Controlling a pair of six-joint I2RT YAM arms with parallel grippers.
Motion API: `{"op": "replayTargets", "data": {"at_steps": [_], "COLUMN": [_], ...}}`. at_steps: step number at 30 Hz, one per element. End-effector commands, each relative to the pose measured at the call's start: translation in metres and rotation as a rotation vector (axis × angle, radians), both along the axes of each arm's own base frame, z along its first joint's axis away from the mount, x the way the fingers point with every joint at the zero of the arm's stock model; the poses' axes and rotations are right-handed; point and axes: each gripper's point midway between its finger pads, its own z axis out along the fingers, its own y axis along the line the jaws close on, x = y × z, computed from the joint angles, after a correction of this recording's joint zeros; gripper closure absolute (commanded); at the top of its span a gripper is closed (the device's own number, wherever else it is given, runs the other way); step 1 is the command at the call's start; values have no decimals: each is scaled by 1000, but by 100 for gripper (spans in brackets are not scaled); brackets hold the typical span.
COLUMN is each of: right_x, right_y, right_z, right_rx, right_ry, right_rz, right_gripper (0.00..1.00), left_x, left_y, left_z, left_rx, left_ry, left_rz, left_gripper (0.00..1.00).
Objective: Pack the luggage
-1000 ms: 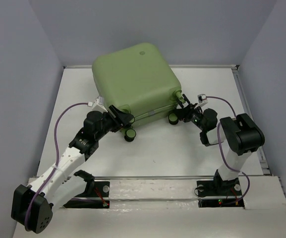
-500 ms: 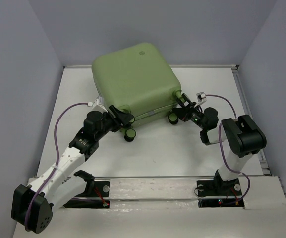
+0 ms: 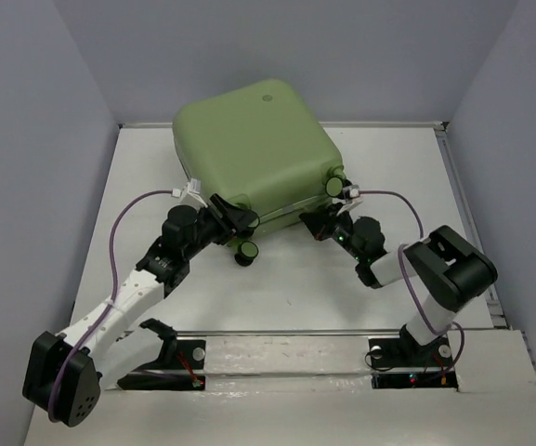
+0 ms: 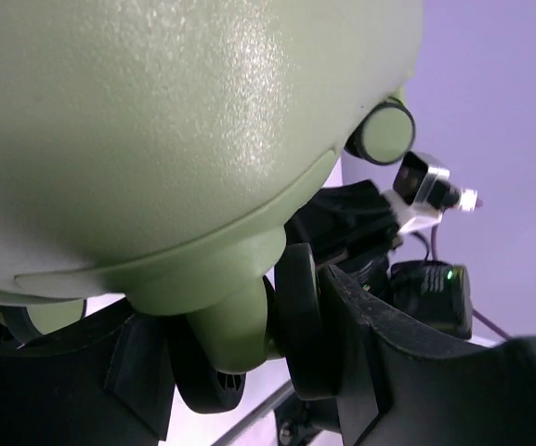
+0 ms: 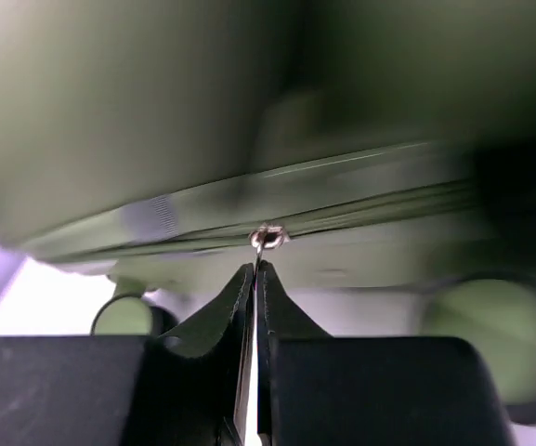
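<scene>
"Left gripper [image 3: 234,221] first: what does it have?"

"It sits at the lower left corner of the luggage [image 3: 249,149]. In its own wrist view the two black fingers [image 4: 370,362] lie against either side of a caster [image 4: 297,321] on an olive mount, so it looks clamped on that caster."

"And the right gripper [image 5: 254,271]?"

"Its fingertips are pressed together with only a bright sliver between them. They pinch the stem of a small metal zipper pull [image 5: 266,236]. The pull hangs from the zipper [image 5: 360,206], a pale band across the middle of that blurred frame, a little higher at the right."

"Where is the case itself?"

"In the overhead frame it fills the upper middle. It lies flat on the white table [image 3: 286,297] with a broad green shell facing up and its wheels toward the bottom of the frame. Along the edge that shows, the two shells are together."

"Any other wheel in sight?"

"Yes, a green-faced wheel [image 4: 384,131] in the upper right of the left wrist view, at the case's far corner."

"How do the arms come in?"

"One from the lower left, one from the lower right. Both grippers meet the case's lower edge, apart from each other."
</scene>
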Motion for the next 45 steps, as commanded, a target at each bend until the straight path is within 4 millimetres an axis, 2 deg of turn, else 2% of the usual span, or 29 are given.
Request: {"op": "replayTargets", "data": {"at_steps": [1, 3, 9, 10, 11, 12, 14, 15, 16, 17, 18, 20, 21, 25, 26, 27, 28, 29, 30, 31, 32, 33, 34, 36, 37, 38, 39, 43, 45], "right_x": [-62, -72, -135, -143, -163, -167, -184, -185, -189, -188, -185, -175, -160, -147, -148, -147, -146, -149, -154, -156, -156, -156, -154, -152, -146, -145, -144, -129, -124], "right_y": [69, 82, 153, 161, 178, 182, 199, 209, 220, 227, 235, 247, 250, 234, 223, 213, 198, 188, 169, 158, 147, 135, 125, 111, 106, 101, 97, 94, 103], "right_z": [76, 72, 66, 71, 72, 84, 88, 105, 103, 110, 131, 137, 155, 154, 132, 121, 123, 113, 83, 76, 70, 69, 58, 49, 55, 42, 55, 76, 90], "right_rx": [11, -5, 13, 42, 84, 114, 169, 214, 227, 263, 335, 367, 445, 501, 457, 425, 403, 362, 279, 239, 204, 153, 92, -27, -58, -142, -148, -247, -257], "right_ry": [-385, -384, -366, -372, -363, -385, -368, -383, -372, -372, -379, -372, -362, -316, -284, -268, -281, -278, -242, -237, -228, -203, -178, -130, -138, -115, -129, -174, -201], "right_rz": [74, 81, 316, 337, 427, 434, 506, 527, 550, 557, 556, 530, 457, 359, 342, 316, 279, 269, 261, 246, 225, 202, 170, 143, 105, 98, 81, 36, 60], "right_gripper": [93, 93, 93, 93, 93, 93, 93, 93, 93, 93, 93, 93, 93, 93, 90, 85, 68, 58, 50, 37, 32, 28, 24, 21, 17, 16, 15, 11, 10], "left_x": [-23, -22, -17, -16, -16, -15, -17, -17, -18, -20, -21, -28, -35, -40, -42, -42, -41, -39, -39, -38, -36, -35, -34, -33, -32, -31, -31, -29, -28], "left_y": [-42, -46, -57, -58, -58, -59, -59, -60, -61, -62, -63, -65, -65, -53, -49, -47, -47, -46, -41, -40, -39, -39, -38, -36, -36, -35, -34, -32, -31], "left_z": [180, 189, 216, 220, 230, 229, 246, 252, 254, 255, 251, 250, 241, 226, 224, 219, 206, 197, 193, 186, 171, 164, 153, 143, 137, 134, 133, 124, 121], "left_rx": [-288, -297, -352, -357, -369, -370, -398, -411, -425, -444, -467, -506, -529, -537, -529, -515, -488, -457, -453, -448, -433, -425, -416, -414, -402, -397, -394, -366, -359], "left_ry": [-536, -550, -574, -580, -593, -585, -604, -607, -608, -605, -577, -570, -545, -528, -531, -526, -506, -494, -493, -480, -453, -439, -419, -399, -393, -392, -393, -395, -393], "left_rz": [-202, -198, -219, -220, -221, -220, -224, -228, -236, -243, -249, -257, -256, -213, -201, -193, -185, -174, -155, -144, -137, -135, -130, -121, -118, -113, -108, -98, -95], "left_gripper": [94, 94, 94, 94, 94, 94, 94, 94, 94, 94, 94, 94, 94, 94, 94, 94, 94, 94, 94, 94, 94, 94, 88, 78, 69, 63, 59, 43, 37]}}
